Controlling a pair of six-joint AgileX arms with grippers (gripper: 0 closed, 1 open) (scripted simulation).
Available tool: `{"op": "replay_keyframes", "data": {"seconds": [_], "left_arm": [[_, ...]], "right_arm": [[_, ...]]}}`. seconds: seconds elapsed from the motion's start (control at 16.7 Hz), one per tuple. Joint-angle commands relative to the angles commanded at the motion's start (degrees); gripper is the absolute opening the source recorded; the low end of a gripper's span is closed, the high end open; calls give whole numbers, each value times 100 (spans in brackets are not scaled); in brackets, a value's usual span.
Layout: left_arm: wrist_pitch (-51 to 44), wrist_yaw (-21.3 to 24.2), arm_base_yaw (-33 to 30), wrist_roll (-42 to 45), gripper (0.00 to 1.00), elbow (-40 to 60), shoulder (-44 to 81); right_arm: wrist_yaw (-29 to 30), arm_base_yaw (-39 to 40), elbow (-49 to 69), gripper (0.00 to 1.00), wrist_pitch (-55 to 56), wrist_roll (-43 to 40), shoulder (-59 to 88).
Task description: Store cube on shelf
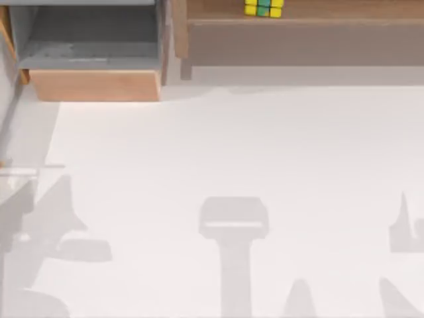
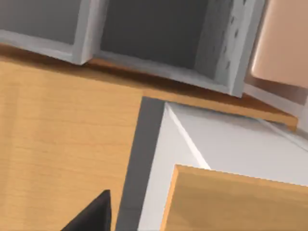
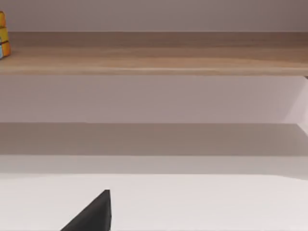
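While the cube [image 1: 264, 7] is sitting on the shelf [image 1: 218, 10] along the table's [image 1: 232, 146] far edge, it is looking light, rigid and smooth-sided; opposite flat faces suit gripping. Finger state: cannot tell.

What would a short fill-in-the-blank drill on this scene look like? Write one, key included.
1. The cube sits on top of the ____.
2. The tiles of the cube are mostly ____.
3. In the top view, the grey-lined box stands to the ____ of the shelf.
4. The front panel of the grey-lined box is made of light ____.

Missing words: shelf; yellow; left; wood
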Motion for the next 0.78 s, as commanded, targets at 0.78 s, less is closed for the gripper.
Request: {"op": "replay_keyframes", "data": {"seconds": [0.78], "left_arm": [[-243, 560, 1597, 1055, 100, 708, 143]], "right_arm": [[0, 0, 0, 100, 0, 0, 0]]}}
